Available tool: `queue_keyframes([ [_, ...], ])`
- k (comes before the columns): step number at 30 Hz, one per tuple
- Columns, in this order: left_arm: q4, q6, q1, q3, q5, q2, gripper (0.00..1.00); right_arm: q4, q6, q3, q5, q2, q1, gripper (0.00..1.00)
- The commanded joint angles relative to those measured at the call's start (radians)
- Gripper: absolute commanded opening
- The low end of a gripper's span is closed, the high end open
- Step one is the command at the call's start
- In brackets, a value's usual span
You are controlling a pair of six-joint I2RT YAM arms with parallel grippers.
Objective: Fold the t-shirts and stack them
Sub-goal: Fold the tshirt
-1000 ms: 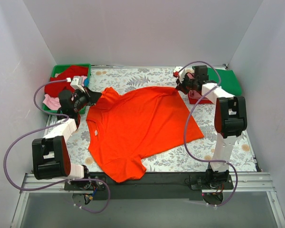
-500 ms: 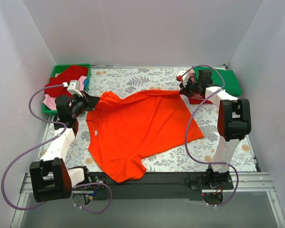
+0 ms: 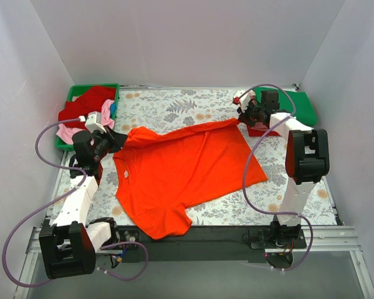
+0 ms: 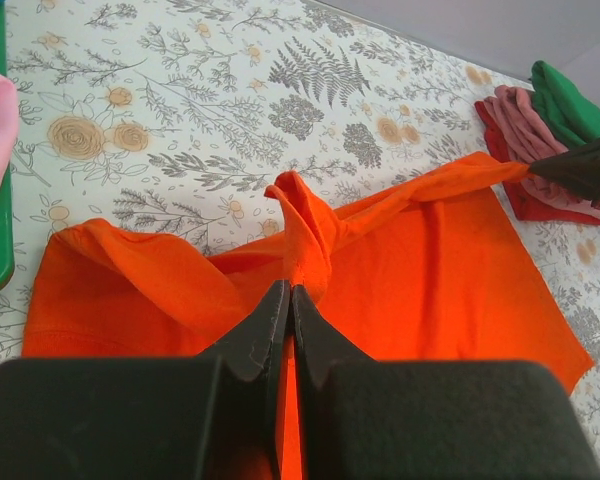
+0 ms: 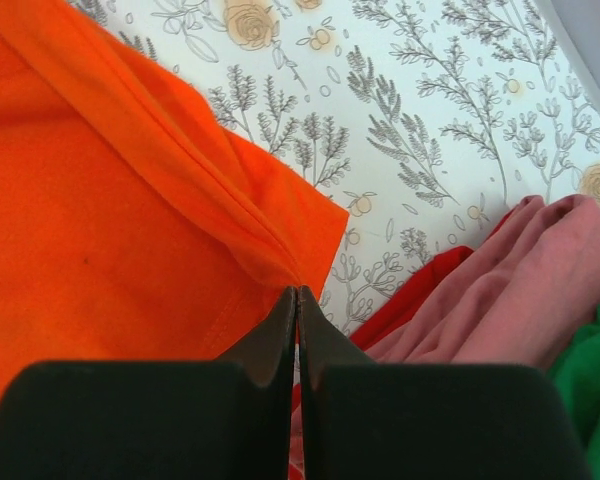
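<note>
A bright orange t-shirt [image 3: 181, 168] lies spread on the flowered table, its far edge held up loosely between my grippers. My left gripper [image 3: 116, 138] is shut on the shirt's far left corner; the left wrist view shows orange cloth [image 4: 310, 225] bunched at its fingertips. My right gripper [image 3: 242, 116] is shut on the far right corner, seen in the right wrist view [image 5: 280, 260]. Folded red, dusty pink and green shirts [image 3: 280, 115] lie at the far right, just behind the right gripper [image 5: 296, 292].
A green tray [image 3: 73, 94] at the far left holds loose red and pink shirts [image 3: 81, 112]. White walls close in the table on three sides. The flowered table cover [image 3: 174, 103] shows beyond the orange shirt.
My left gripper has drawn back to the left and nearer, and my right gripper has shifted slightly right, with the shirt's far edge still uneven near the left gripper.
</note>
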Motion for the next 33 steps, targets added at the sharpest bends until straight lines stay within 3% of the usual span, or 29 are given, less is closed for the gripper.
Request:
queue_keyframes([
  [1, -0.025, -0.001, 0.002, 0.001, -0.041, -0.028, 0.0, 0.049, 0.048, 0.071, 0.039, 0.023, -0.006, 0.01],
  [15, -0.073, -0.031, 0.004, -0.022, 0.014, -0.102, 0.0, 0.058, 0.1, 0.227, 0.099, 0.149, 0.017, 0.01],
  [33, -0.209, -0.028, 0.002, -0.031, -0.073, -0.143, 0.0, 0.072, 0.03, 0.071, 0.079, 0.054, 0.014, 0.01],
])
